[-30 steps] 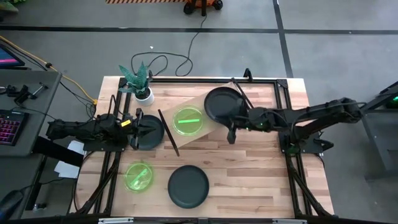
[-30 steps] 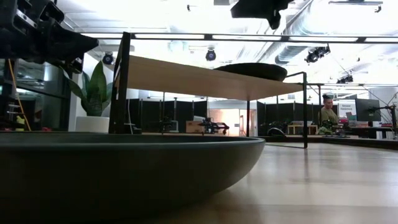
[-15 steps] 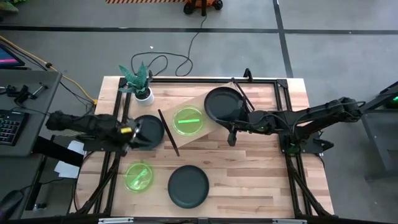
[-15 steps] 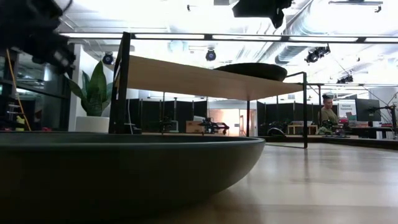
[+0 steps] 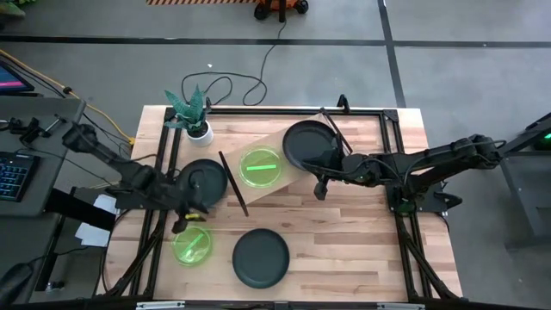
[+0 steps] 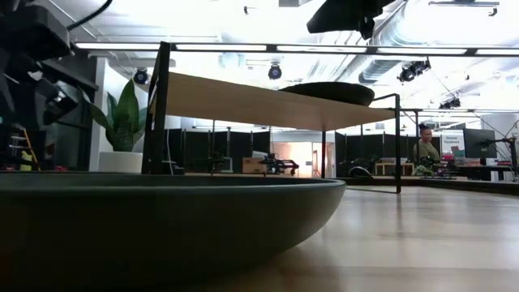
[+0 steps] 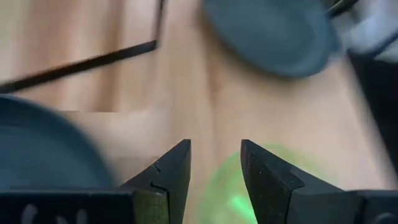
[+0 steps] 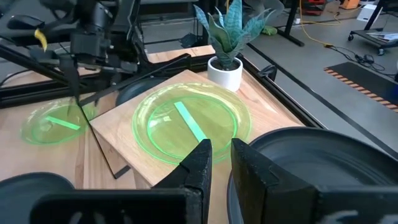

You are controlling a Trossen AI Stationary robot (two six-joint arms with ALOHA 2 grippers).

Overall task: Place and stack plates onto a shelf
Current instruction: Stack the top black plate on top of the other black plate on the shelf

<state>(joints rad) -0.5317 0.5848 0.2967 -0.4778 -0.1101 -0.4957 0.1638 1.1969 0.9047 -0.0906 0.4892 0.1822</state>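
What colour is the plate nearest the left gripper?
Translucent bright green plate, on the table under the left gripper; clearest in the high view.

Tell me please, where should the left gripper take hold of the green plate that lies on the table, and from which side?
Probably at its rim. The green plate lies flat on the table, shallow, so only the thin raised edge gives the fingers something to close on. The left gripper hangs open just above its far edge, so coming down there seems simplest.

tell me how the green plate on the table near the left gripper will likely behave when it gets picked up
The green plate looks like thin translucent plastic, so probably light and stiff. Its smooth glossy surface may be slippery between the fingers. It lies flat on the tabletop, so its low rim likely gives the left gripper, hovering open above it, little to pinch.
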